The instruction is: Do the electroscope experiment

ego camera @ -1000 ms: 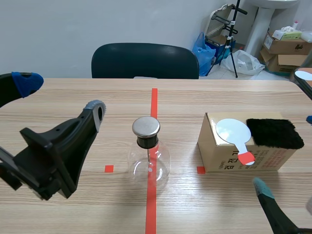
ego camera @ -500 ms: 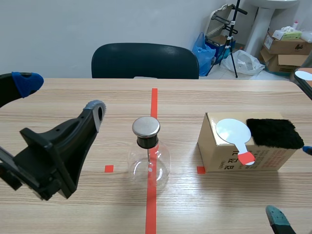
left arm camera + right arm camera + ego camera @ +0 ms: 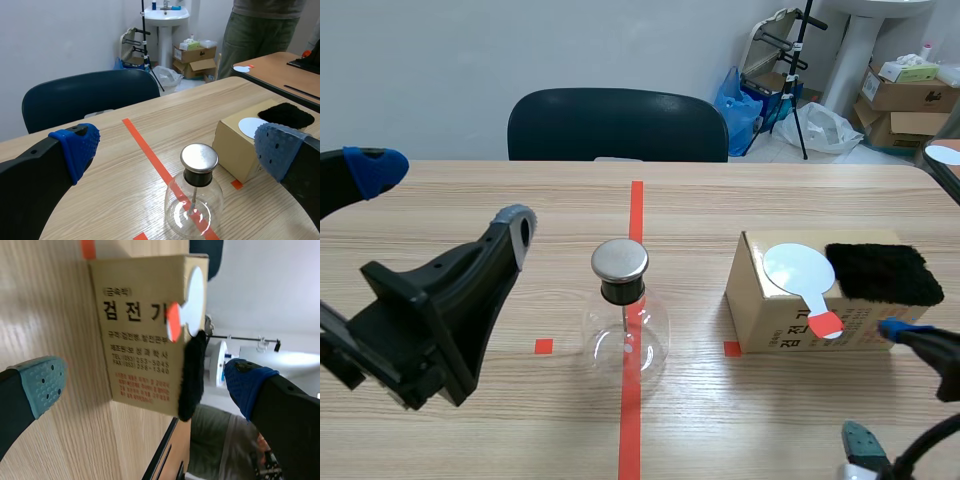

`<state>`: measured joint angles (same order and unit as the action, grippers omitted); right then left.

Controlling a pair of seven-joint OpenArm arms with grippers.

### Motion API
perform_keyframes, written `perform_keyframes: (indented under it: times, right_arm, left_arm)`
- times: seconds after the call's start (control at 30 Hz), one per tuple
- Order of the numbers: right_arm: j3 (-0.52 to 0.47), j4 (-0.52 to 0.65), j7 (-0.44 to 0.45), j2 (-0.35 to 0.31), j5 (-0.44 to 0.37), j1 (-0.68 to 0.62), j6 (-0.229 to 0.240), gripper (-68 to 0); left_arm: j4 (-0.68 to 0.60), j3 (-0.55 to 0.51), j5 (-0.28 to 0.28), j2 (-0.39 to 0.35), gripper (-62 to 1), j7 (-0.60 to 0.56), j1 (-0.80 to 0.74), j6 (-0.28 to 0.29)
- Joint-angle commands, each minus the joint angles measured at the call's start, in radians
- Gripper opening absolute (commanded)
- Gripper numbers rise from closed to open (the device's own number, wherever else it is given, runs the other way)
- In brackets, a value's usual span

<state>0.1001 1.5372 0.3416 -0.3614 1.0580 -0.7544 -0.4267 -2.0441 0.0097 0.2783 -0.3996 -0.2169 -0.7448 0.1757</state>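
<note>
Right gripper (image 3: 878, 385) lowered beside box (image 3: 775, 315), fingers (image 3: 894, 328) wide apart; left gripper (image 3: 445, 195) same. Could bump box, knock fur pad (image 3: 880, 272) off.

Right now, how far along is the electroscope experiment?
Nothing looks done: the paddle and fur lie on the box, the electroscope stands untouched. In hand: the right gripper, open, is at the box's front; the left gripper is open beside the electroscope. Left, probably: rub paddle with fur, bring it to the cap.
</note>
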Motion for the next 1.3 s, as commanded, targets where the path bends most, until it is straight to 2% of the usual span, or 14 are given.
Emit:
perform_keyframes:
  times: [0.0, 0.13, 0.27, 0.4, 0.77, 1.1, 1.27]
  right_arm:
    - [0.008, -0.010, 0.003, 0.000, 0.016, 0.014, -0.034, 0.4]
    - [0.035, -0.063, -0.001, 0.007, 0.035, 0.057, -0.141, 0.4]
    - [0.077, -0.102, -0.062, 0.007, 0.035, 0.108, -0.183, 0.4]
    - [0.113, -0.138, -0.118, 0.007, 0.035, 0.161, -0.184, 0.4]
    - [0.168, -0.193, -0.162, 0.007, 0.035, 0.266, -0.183, 0.4]
    - [0.196, -0.210, -0.163, 0.007, 0.026, 0.301, -0.183, 0.4]
    - [0.196, -0.210, -0.156, 0.007, -0.003, 0.312, -0.183, 0.4]
  left_arm:
    - [-0.014, -0.001, 0.006, 0.000, 1.4, -0.018, 0.000, -0.001]
    - [-0.014, -0.001, 0.006, 0.000, 1.4, -0.018, 0.000, -0.001]
    - [-0.014, -0.001, 0.006, 0.000, 1.4, -0.018, 0.000, -0.001]
    - [-0.014, -0.001, 0.006, 0.000, 1.4, -0.017, 0.000, -0.001]
    - [-0.014, -0.001, 0.006, 0.000, 1.4, -0.018, 0.000, -0.001]
    - [-0.014, -0.001, 0.005, 0.000, 1.4, -0.018, 0.000, -0.001]
    - [-0.014, -0.001, -0.029, 0.000, 1.4, -0.018, 0.000, -0.001]
